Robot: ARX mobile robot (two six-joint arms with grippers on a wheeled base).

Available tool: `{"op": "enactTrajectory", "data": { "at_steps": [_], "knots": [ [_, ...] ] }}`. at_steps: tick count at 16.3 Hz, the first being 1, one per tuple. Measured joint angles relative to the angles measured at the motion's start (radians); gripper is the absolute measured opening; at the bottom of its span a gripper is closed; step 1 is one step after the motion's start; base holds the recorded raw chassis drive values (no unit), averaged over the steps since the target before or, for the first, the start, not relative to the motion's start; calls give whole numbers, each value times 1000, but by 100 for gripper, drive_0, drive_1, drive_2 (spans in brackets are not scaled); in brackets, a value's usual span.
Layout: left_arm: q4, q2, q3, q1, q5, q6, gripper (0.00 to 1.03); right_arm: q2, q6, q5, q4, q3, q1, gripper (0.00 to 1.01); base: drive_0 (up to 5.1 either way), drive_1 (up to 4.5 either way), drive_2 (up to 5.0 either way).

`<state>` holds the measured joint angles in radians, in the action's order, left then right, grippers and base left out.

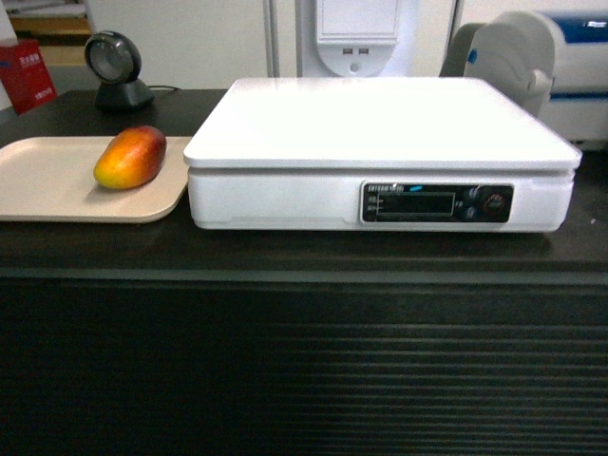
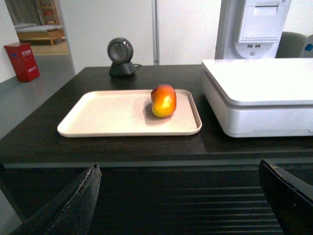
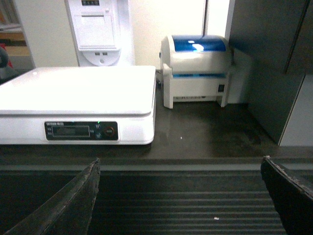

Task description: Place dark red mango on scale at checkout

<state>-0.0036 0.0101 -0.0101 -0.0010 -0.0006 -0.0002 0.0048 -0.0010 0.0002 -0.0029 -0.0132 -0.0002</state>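
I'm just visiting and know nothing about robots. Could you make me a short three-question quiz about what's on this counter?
1. True or false: the dark red mango already lies on the scale.
2. What does the mango rest on? A) beige tray B) checkout top C) scale
3. Fill in: both the left claw and right claw are ____.

Key: 1 false; 2 A; 3 open, holding nothing.

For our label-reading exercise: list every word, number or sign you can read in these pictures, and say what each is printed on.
None can be read for sure.
Scale front panel: a row of small lettering above the display, too blurred to read.
Red box: white characters, too small to read.
Mango, tray, label printer: no text visible.
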Motion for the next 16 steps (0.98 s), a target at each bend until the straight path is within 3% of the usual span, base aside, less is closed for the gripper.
{"op": "enactTrajectory", "data": {
  "at_steps": [16],
  "knots": [
    [0,0,0,0,0,0,98,0,0,0,-1,0,0,98,0,0,0]
  ]
}}
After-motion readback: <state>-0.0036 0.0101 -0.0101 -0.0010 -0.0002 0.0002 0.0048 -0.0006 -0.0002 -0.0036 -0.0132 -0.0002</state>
